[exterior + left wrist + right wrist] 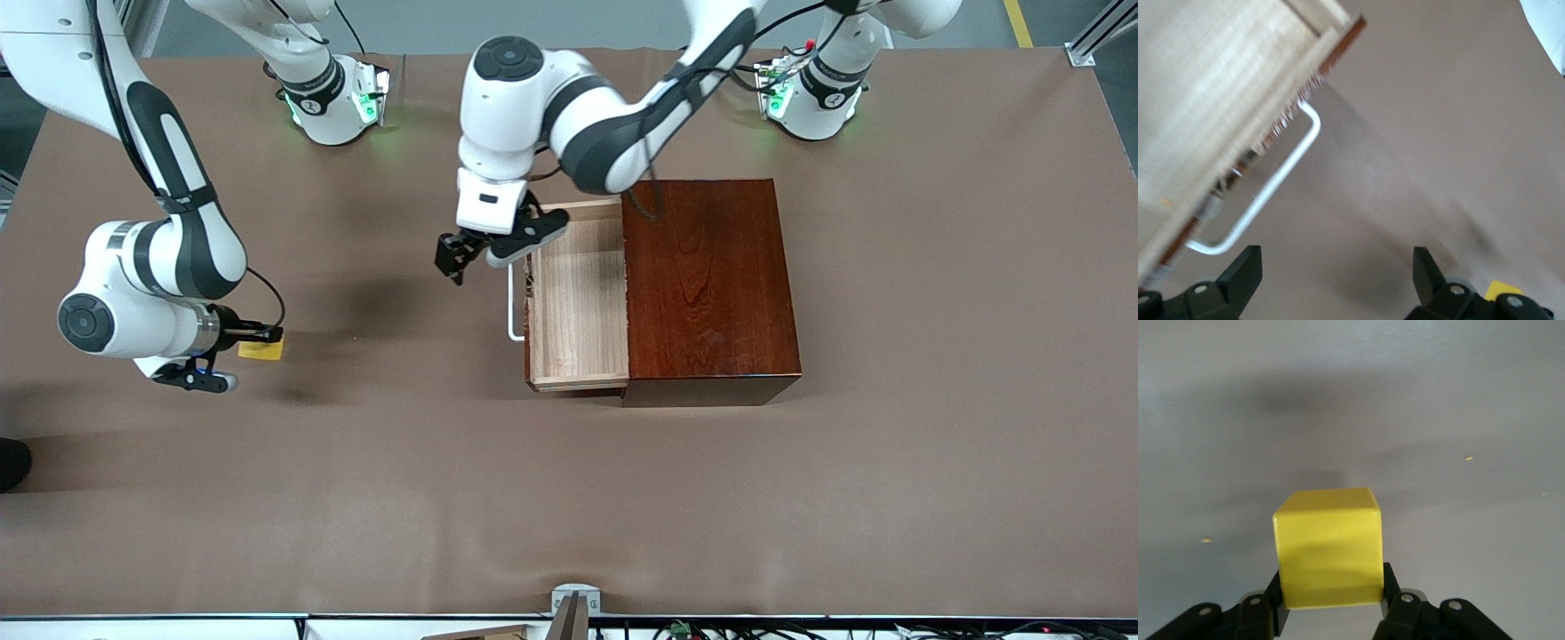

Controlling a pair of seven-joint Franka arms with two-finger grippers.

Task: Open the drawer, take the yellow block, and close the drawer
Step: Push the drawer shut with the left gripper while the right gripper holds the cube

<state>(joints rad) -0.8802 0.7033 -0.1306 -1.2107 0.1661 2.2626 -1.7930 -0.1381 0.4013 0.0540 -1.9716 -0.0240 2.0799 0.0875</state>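
Now the yellow block [1328, 547] is seen clamped between the fingers of the right hand [1331, 603], which is closed on it low over the counter [569, 498] toward the right arm's end, well apart from the wooden box [707, 284]. From the front it cannot be told whether the block is lifted or resting on the cloth.

The drawer [578, 293] is pulled well out of the box, its pale interior is exposed and nothing is seen inside it. The white handle [514, 307] stands clear on the drawer front. The left hand [462, 253] is held open just beside the handle's end nearest the robots' bases, touching nothing, with its fingers [1238, 273] spread wide.

With the block out, closing the drawer is judged to be the step in hand. It is best done with the left hand brought squarely against the drawer front near the handle's middle, so that the push is delivered straight along the slide. A push at one end would likely skew the drawer and jam it. The push should be kept slow and level until the front sits flush with the box, and the box itself should be watched for sliding on the cloth. Meanwhile the block can be held steady, well out of the way.
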